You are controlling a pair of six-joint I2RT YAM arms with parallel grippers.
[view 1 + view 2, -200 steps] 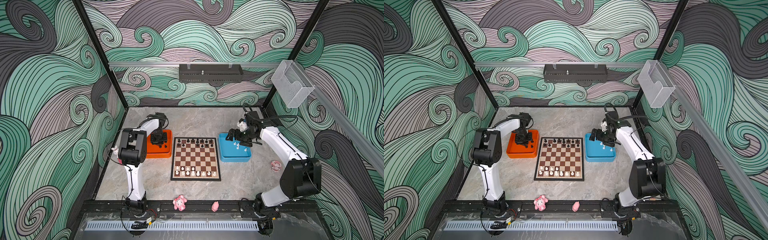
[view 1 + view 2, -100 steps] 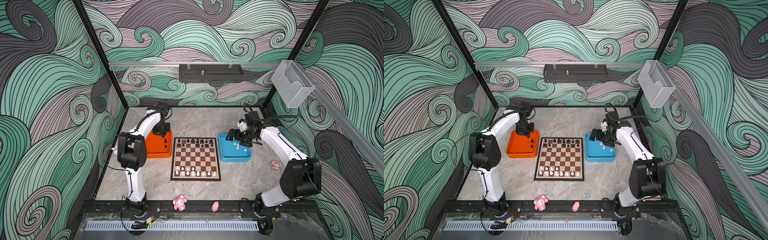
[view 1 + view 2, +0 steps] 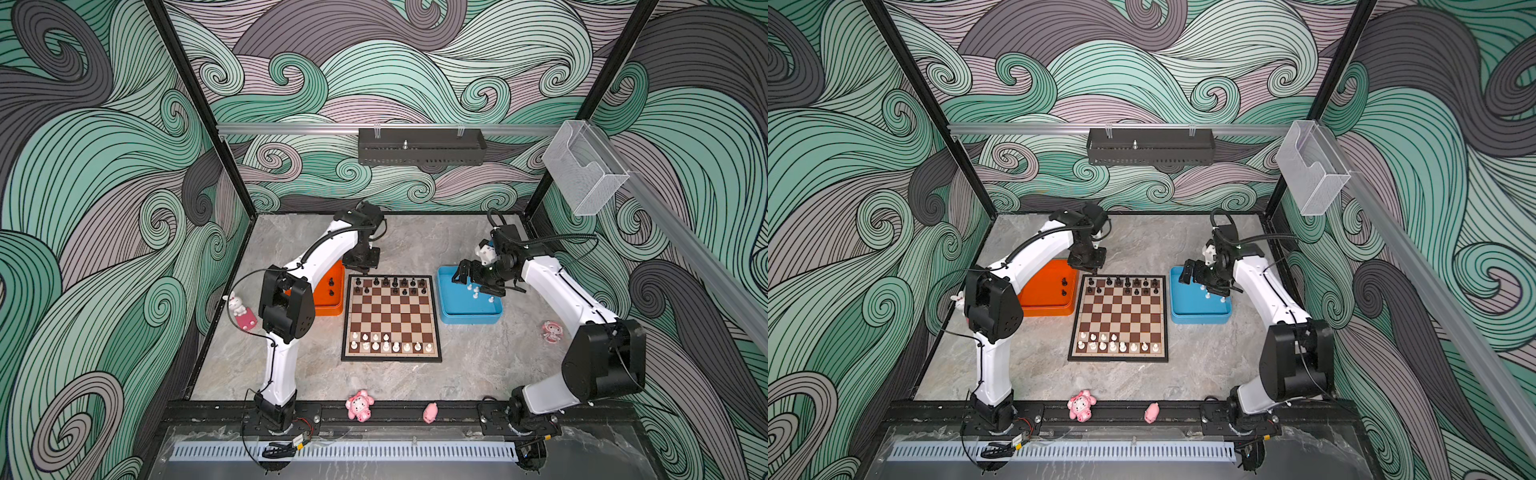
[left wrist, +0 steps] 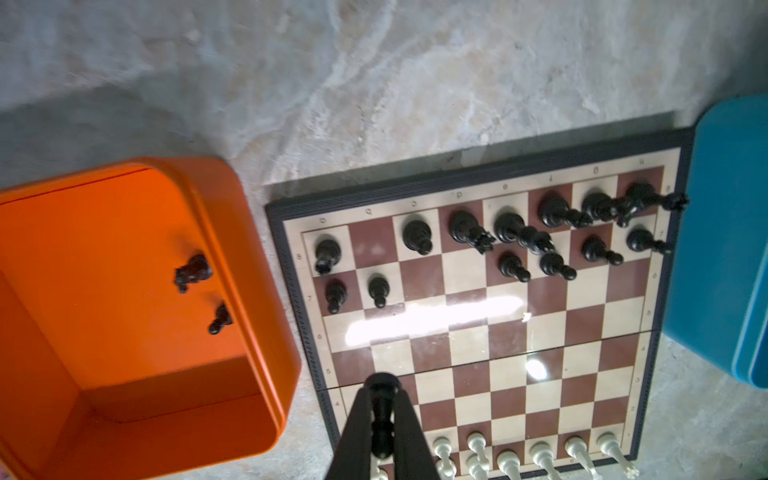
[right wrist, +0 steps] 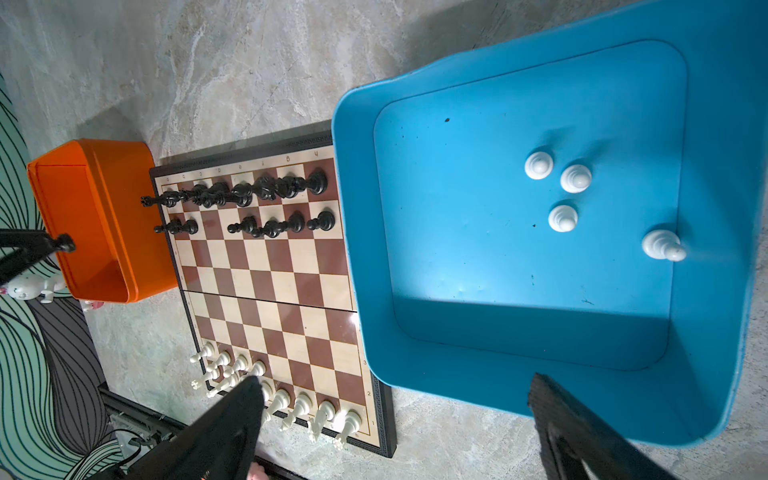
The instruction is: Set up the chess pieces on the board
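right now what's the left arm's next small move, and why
Probably swing the black pawn, shut in the left fingers, across to the board, into its black pawn row: two squares there stand empty beside the two pawns nearest the orange tray.

The left arm (image 3: 328, 252) hid half the orange tray (image 3: 330, 308), and the chess pieces (image 3: 385, 282) at the far edge of the board (image 3: 390, 318) were too small to name.

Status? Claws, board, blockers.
Left claw shut on black piece. Right claw open over blue tray, four white pieces inside. Board partly set; two black pieces in orange tray. Nothing blocking.
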